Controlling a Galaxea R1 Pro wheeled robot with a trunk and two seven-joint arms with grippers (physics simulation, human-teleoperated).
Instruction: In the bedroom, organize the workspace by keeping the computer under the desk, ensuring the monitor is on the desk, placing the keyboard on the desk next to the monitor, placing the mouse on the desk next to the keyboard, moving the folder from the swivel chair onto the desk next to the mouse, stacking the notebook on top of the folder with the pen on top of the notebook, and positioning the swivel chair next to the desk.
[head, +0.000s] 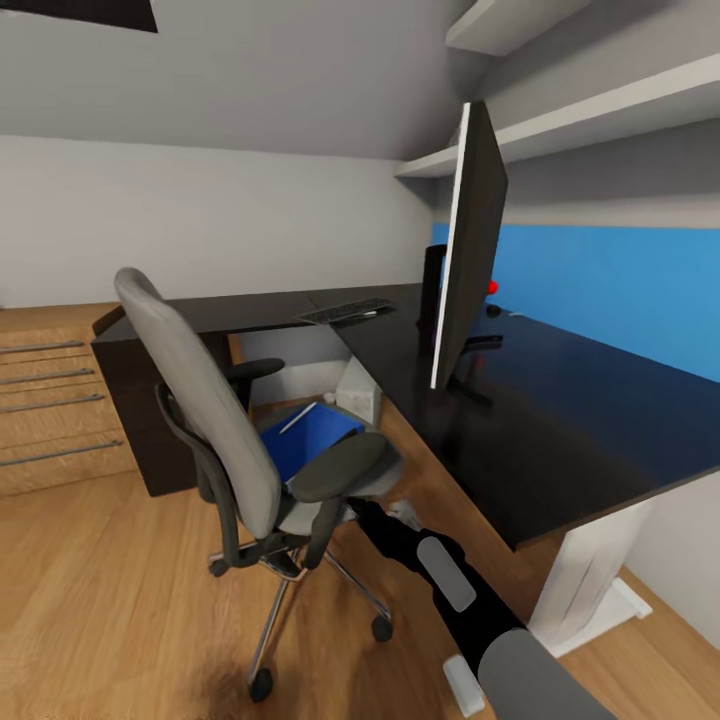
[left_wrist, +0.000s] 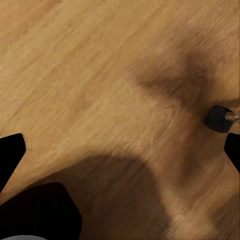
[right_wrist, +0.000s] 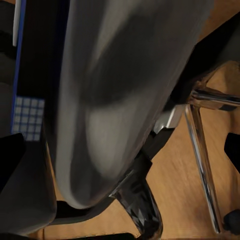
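Observation:
The grey swivel chair (head: 215, 420) stands on the floor beside the black desk (head: 560, 420). On its seat lies the blue folder (head: 305, 440) with the white pen (head: 298, 417) on top; the notebook is out of view. The monitor (head: 470, 250) stands edge-on on the desk, the keyboard (head: 346, 311) lies beyond it, and a small dark mouse (head: 493, 310) sits behind it. The computer (head: 358, 390) stands under the desk. My right gripper (right_wrist: 122, 152) is open, close against the chair's grey pad (right_wrist: 115, 90). My left gripper (left_wrist: 122, 150) hangs open over the floor near a castor (left_wrist: 217, 118).
Wooden drawers (head: 60, 400) and a dark cabinet (head: 135, 400) stand at the left. White shelves (head: 600, 110) hang above the blue back panel (head: 620, 280). My right arm (head: 445, 575) reaches under the chair's armrest (head: 335, 467). The chrome base (head: 300, 590) spreads over the wood floor.

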